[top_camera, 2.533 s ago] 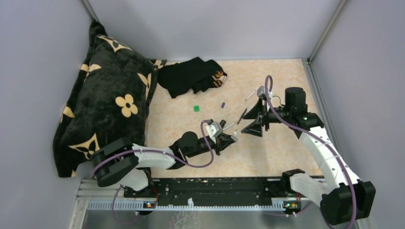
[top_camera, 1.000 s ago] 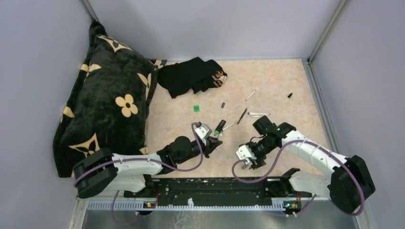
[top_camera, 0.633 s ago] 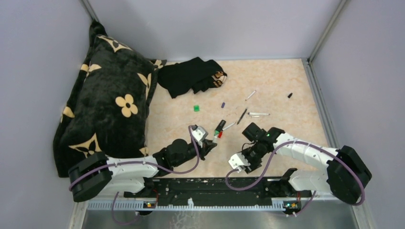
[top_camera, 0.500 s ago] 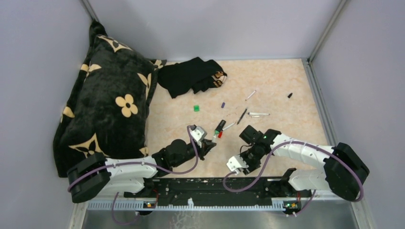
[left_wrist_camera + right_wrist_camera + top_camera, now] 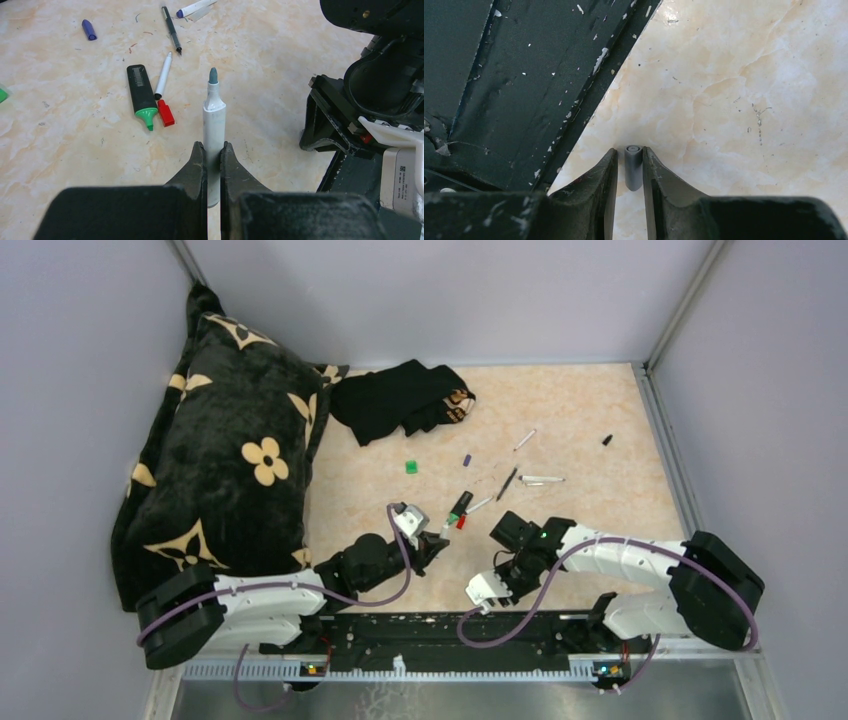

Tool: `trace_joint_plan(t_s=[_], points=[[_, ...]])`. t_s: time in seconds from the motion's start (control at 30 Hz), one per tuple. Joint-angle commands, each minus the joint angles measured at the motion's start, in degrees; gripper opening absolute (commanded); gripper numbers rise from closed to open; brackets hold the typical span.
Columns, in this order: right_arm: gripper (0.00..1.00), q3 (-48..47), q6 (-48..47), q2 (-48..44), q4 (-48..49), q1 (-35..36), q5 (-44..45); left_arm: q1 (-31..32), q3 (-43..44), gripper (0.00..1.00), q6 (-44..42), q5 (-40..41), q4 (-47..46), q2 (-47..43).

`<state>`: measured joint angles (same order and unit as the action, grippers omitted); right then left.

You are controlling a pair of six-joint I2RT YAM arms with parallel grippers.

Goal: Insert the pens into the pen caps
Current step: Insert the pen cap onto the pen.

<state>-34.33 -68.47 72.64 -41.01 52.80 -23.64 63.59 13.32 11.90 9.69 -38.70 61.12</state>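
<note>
Left gripper [image 5: 213, 150]: fingers clamped on a white-barrelled marker [image 5: 214, 112]. Its bare grey-green tip points away, and its back end shows between the fingers.
Right gripper [image 5: 629, 151]: low by the table's near edge, with its fingers close on either side of a small grey cap [image 5: 633, 172]. One finger meets the cap and a sliver of table shows beside the other, so a firm grip cannot be told.
Grey cap: its open end faces away from the wrist camera and its lower end is hidden. In the top view the arm covers it.
Loose on the table [image 5: 280, 60]: black highlighter [image 5: 140, 92] with a green tip, red cap [image 5: 166, 113] just beside it, thin white pen [image 5: 163, 77], thin black pen [image 5: 171, 30], purple cap [image 5: 89, 29].
Cut off: blue-capped white pen [image 5: 192, 8] at the top edge, green cap [image 5: 2, 94] at the left edge.
Writing: the print on the highlighter barrel and on a white sticker [image 5: 405, 172] on the right arm is too small to read.
</note>
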Motion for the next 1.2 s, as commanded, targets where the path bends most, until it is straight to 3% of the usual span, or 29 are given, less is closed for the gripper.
trace_joint_plan(t_s=[0.0, 0.4, 0.63, 1.17], points=[[0.22, 0.45, 1.54, 2.17, 1.75, 1.87, 3.72, -0.14, -1.31, 0.00, 0.23, 0.84, 0.76, -1.68], [0.04, 1.72, 3.35, 2.39, 2.07, 2.71, 7.99, -0.14, -1.67, 0.00, 0.53, -0.17, 0.74, -2.46], [0.15, 0.49, 4.64, 2.80, 1.54, 2.74, 8.89, -0.09, -1.61, 0.00, 0.58, -0.89, 0.55, -2.58], [0.25, 0.31, 5.19, 1.51, -0.65, 2.73, 10.66, -0.14, -0.68, 0.00, 0.14, -1.33, 0.21, -1.53]])
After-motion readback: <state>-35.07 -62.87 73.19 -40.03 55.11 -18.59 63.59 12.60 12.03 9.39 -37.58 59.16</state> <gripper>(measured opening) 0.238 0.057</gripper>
